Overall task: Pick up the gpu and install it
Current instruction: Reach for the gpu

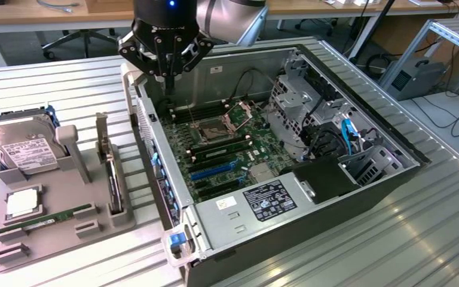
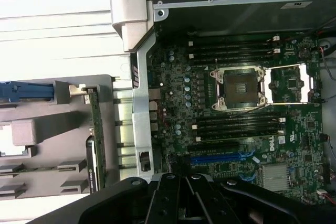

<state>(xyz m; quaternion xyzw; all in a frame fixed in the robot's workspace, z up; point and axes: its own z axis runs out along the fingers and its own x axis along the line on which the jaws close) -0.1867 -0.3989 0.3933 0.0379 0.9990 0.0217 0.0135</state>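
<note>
- My claw [image 1: 168, 84] hangs on the arm above the far corner of the open computer case [image 1: 229, 66], over the case wall on the exterior view's left.
- Its fingers are pressed together with nothing between them. In the wrist view the claw [image 2: 184, 182] shows as dark, closed linkages over the board's edge.
- The gpu [image 1: 112, 179] is not in the case. It stands on its long edge in a slot of the grey holder [image 1: 54, 239], just beside the case on the exterior view's left.
- Its silver bracket end points up and away, toward the claw's side of the scene, but claw and card are well apart.
- From the wrist I look down along the gpu's [image 2: 95, 129] thin green edge, upright in the holder [image 2: 68, 124].
- The same holder carries a hard drive [image 1: 22, 149] with a white label, leaning in its cradle, a square processor chip [image 1: 22, 203] lying flat, and a narrow RAM stick [image 1: 46, 218] near the front.
- Inside the case the motherboard [image 1: 229, 149] lies exposed, its processor socket [image 1: 213, 127] open and bare.
- A blue expansion slot [image 1: 212, 171] lies nearer the front of the board with no card in it. The wrist view shows that slot [image 2: 220, 157] close to the claw.
- Case and holder both rest on a ribbed metal table [image 1: 62, 89].
</note>
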